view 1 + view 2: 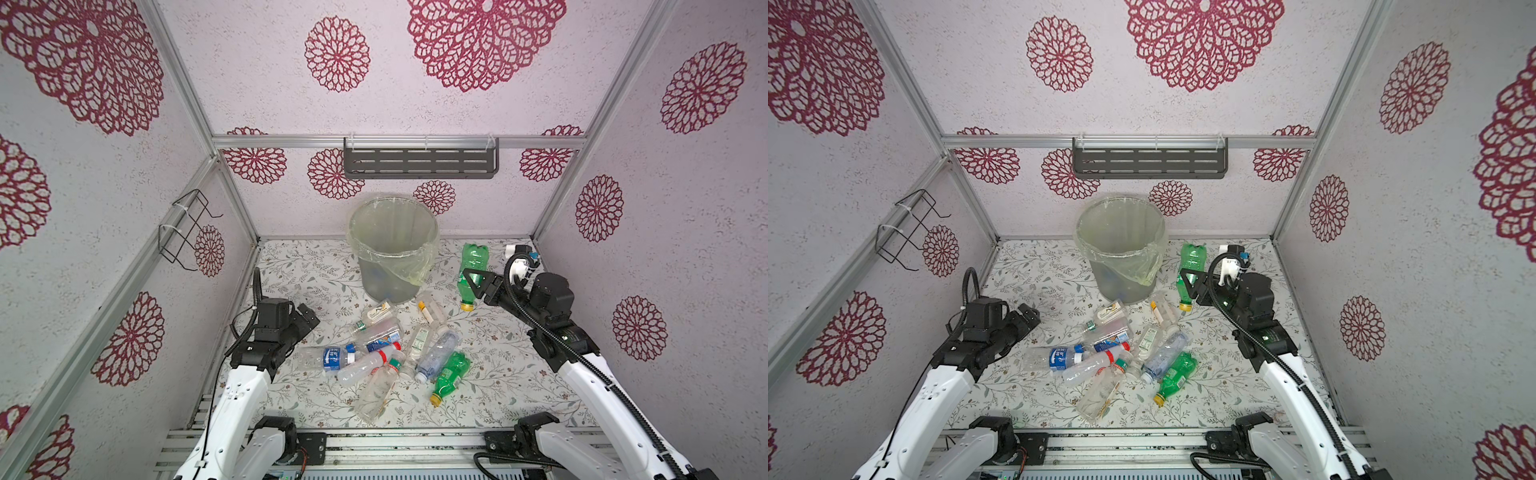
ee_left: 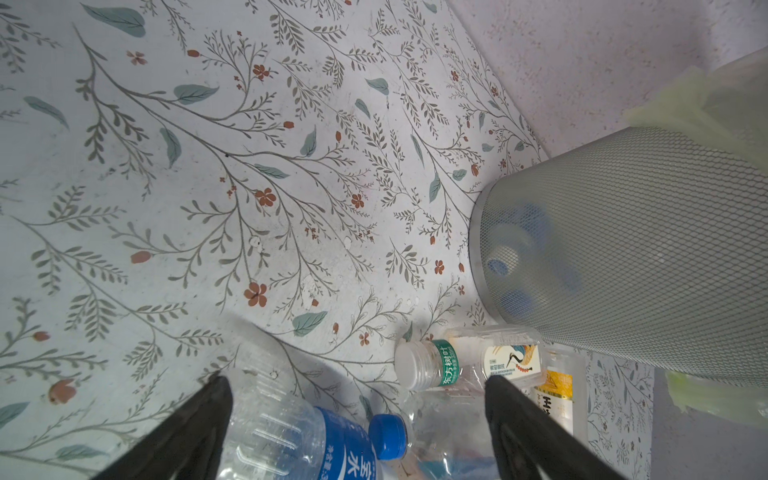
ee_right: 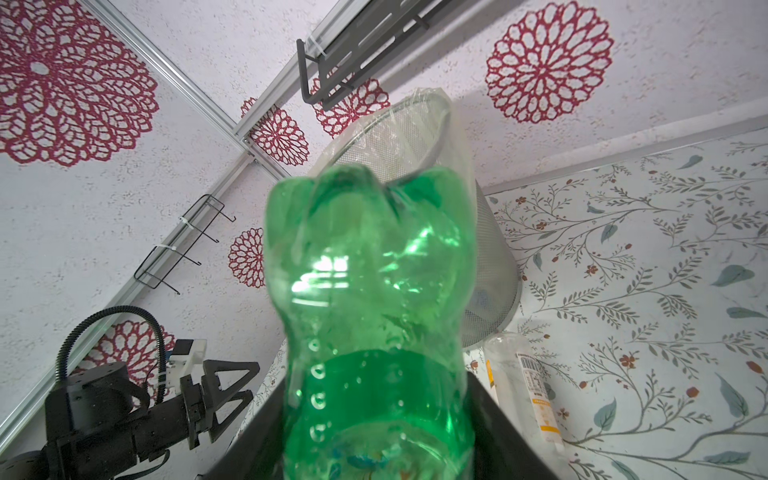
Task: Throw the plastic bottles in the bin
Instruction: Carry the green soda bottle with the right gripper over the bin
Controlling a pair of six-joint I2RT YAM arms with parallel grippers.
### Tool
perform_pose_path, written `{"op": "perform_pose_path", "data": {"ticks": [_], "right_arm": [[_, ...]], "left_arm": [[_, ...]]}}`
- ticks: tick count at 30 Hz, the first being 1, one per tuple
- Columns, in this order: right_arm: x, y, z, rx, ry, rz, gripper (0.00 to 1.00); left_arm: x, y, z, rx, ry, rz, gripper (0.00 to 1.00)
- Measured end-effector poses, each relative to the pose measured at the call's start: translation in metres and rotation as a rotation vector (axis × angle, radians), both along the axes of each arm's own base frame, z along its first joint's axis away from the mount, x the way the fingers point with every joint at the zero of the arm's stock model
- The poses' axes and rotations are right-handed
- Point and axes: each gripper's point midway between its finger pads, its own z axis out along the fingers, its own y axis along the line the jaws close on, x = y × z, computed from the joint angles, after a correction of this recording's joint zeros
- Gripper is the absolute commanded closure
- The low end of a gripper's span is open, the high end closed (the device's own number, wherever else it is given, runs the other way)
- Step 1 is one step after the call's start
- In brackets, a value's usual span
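Green bottle (image 1: 475,255) clamped in right end effector (image 1: 473,284), at bin's (image 1: 382,282) 3 o'clock, arm stretched forward; left end effector (image 1: 308,316) wide open, empty.

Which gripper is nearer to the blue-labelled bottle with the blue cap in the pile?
Left. The left gripper hangs open close beside the blue-labelled bottle. The right gripper is beyond the other bottles, beside the bin, shut on a green bottle.

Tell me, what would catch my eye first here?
A bright green bottle, gripped in the robot's right hand, is held beside the tall grey bin at the back. In front of the bin, a heap of bottles litters the flowery table.
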Motion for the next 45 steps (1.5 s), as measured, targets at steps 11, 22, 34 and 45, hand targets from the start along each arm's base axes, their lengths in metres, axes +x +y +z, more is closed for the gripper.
{"op": "perform_pose_path", "data": {"ticks": [11, 22, 34, 45], "right_arm": [[-0.025, -0.009, -0.010, 0.007, -0.032, -0.008, 0.43], [-0.006, 0.000, 0.023, 0.048, -0.077, 0.008, 0.43], [0.106, 0.072, 0.112, 0.172, -0.181, 0.133, 0.23], [0.224, 0.151, 0.142, 0.195, -0.137, 0.192, 0.01]], "left_arm": [[0.001, 0.004, 0.003, 0.006, -0.019, 0.019, 0.03], [0.000, 0.005, -0.001, 0.003, -0.014, 0.026, 0.03], [0.002, 0.003, 0.007, -0.026, -0.034, 0.032, 0.03], [0.003, 0.004, 0.028, -0.046, -0.089, 0.044, 0.03]]}}
